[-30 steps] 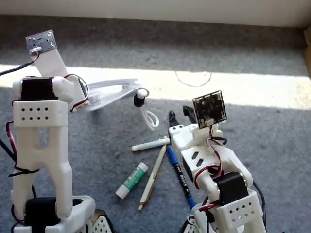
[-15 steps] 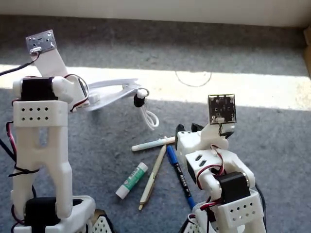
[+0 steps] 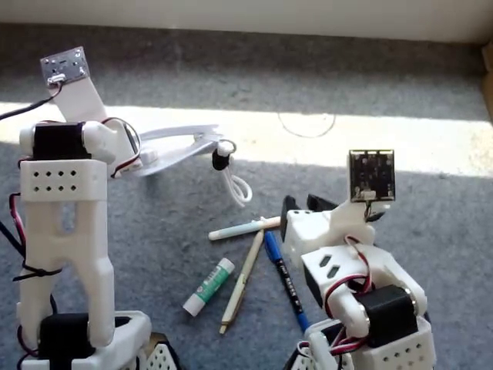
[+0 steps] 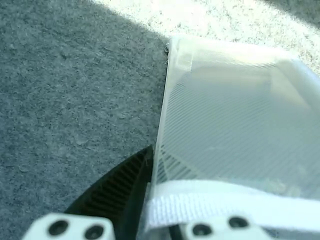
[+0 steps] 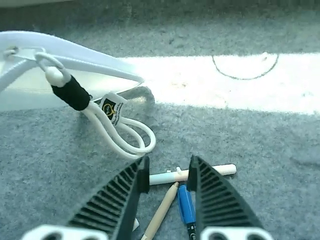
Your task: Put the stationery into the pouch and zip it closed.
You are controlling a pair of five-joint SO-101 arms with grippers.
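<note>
My left gripper [image 3: 145, 158] is shut on the edge of the clear pouch [image 3: 176, 145], which lies open on the carpet; its jaws clamp the white zipper tape of the pouch [image 4: 230, 125]. The pouch's black toggle and white cord loop [image 3: 231, 179] trail toward the stationery. A white pen [image 3: 243, 228], a beige pen [image 3: 241, 281], a blue pen [image 3: 283, 277] and a glue stick [image 3: 209, 287] lie loose. My right gripper [image 3: 296, 210] stands open just over the near end of the white pen [image 5: 205, 172], with the blue pen [image 5: 185, 207] and beige pen [image 5: 162, 215] below its fingers.
Grey carpet covers the floor, crossed by a bright strip of sunlight [image 3: 370, 139]. A thin wire loop [image 3: 306, 123] lies in the sunlit strip. A wall edge [image 3: 246, 15] runs along the back. Both arm bases stand at the front.
My right arm's wrist has swung to the right and its gripper has drawn back toward the pens' tips. The white pen has not moved. The left arm and pouch have kept still.
</note>
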